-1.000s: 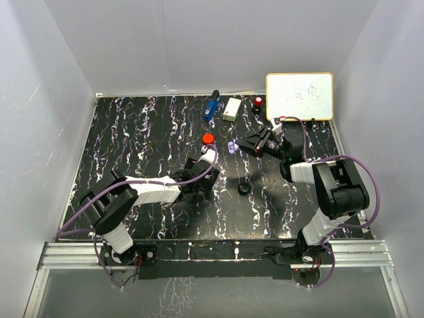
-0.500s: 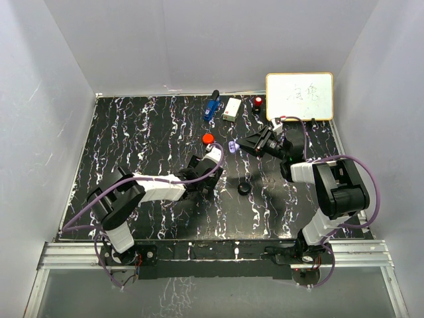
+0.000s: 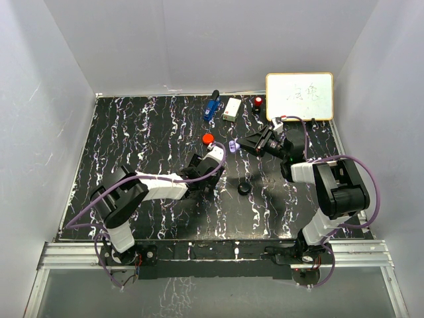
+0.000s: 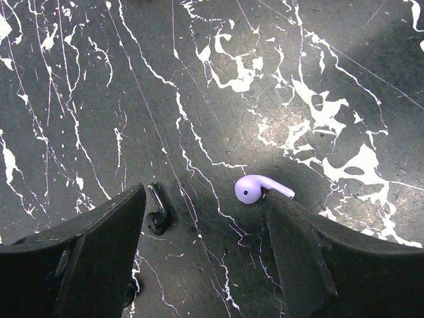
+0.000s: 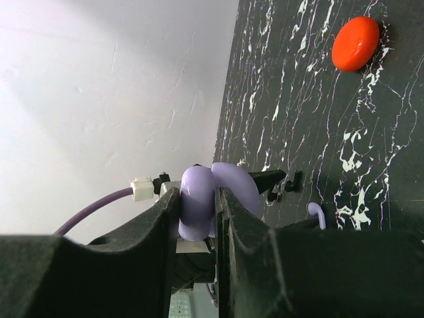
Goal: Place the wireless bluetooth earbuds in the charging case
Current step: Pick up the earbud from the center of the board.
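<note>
In the left wrist view, a lavender earbud [image 4: 254,189] and a black earbud [image 4: 157,212] lie on the black marbled table. My left gripper [image 4: 204,199] is open and low over them. The black bud is beside its left finger, and the lavender bud's stem runs under its right fingertip. From above, the left gripper [image 3: 204,182] sits mid-table. My right gripper [image 3: 240,144] is shut on a lavender charging case [image 3: 232,144], held above the table with its lid open. The same gripper [image 5: 197,193] and case [image 5: 199,209] fill the right wrist view, with the lavender earbud [image 5: 317,212] below.
A red round case [image 3: 208,138] lies just beyond the left gripper, and a black round case [image 3: 244,189] lies nearer the arms. Along the back edge are a blue object [image 3: 211,106], a white box [image 3: 232,109], a small red item [image 3: 257,101] and a whiteboard [image 3: 299,96].
The left arm has reached a little further right and away from its base, with its gripper still open. The right gripper and the lavender case have barely moved.
</note>
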